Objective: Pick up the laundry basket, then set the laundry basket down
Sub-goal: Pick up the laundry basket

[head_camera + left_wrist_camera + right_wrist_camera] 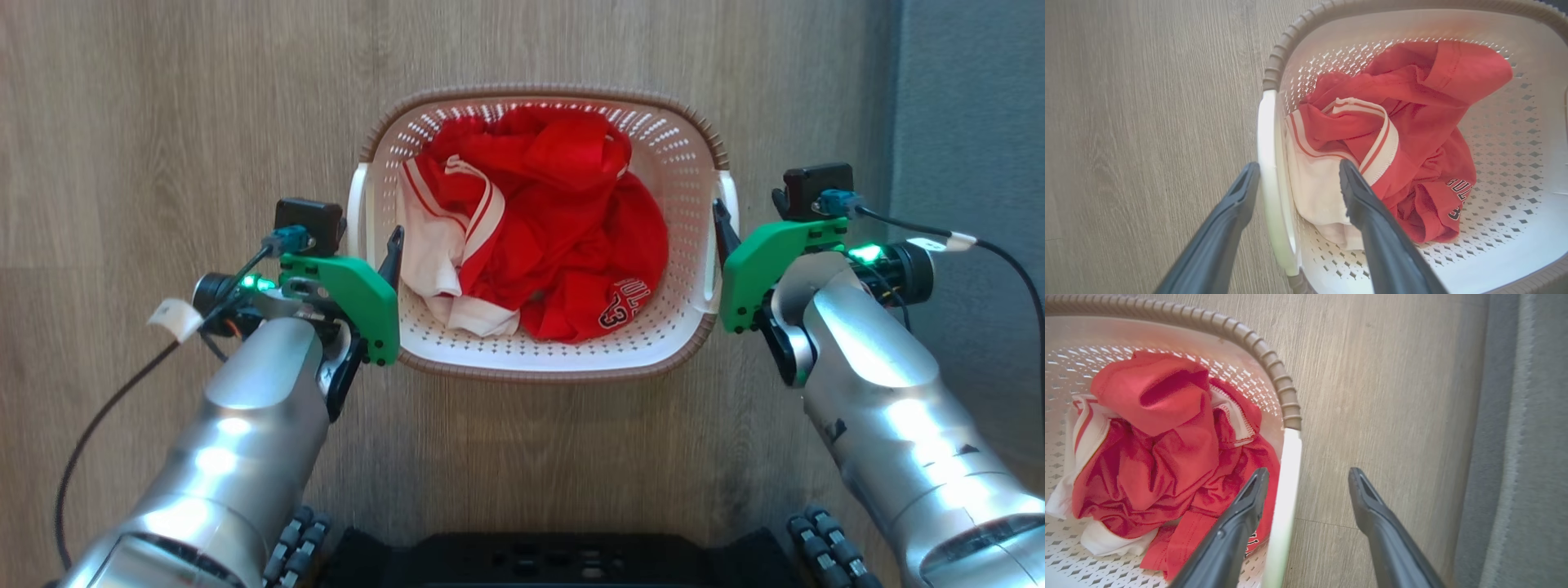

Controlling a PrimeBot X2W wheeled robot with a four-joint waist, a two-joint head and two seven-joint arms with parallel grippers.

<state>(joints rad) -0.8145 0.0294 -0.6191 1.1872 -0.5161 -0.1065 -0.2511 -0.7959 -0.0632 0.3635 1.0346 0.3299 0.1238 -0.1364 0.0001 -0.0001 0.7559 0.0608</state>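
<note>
The laundry basket (682, 151) is white, perforated, brown-rimmed, and stands on the wood floor in the middle of the head view, holding red-and-white clothes (555, 229). My left gripper (371, 245) is open at the basket's left side. In the left wrist view the left gripper (1298, 171) straddles the white side handle (1267, 155), one finger outside and one over the clothes. My right gripper (733, 229) is open at the right side. In the right wrist view the right gripper (1308, 473) straddles the other handle (1288, 477), apart from it.
A grey upholstered piece of furniture borders the wood floor on the right, close to the right arm, and shows as the seamed fabric beside the outer finger. My black base (555, 563) lies at the bottom edge. Cables trail from both wrists.
</note>
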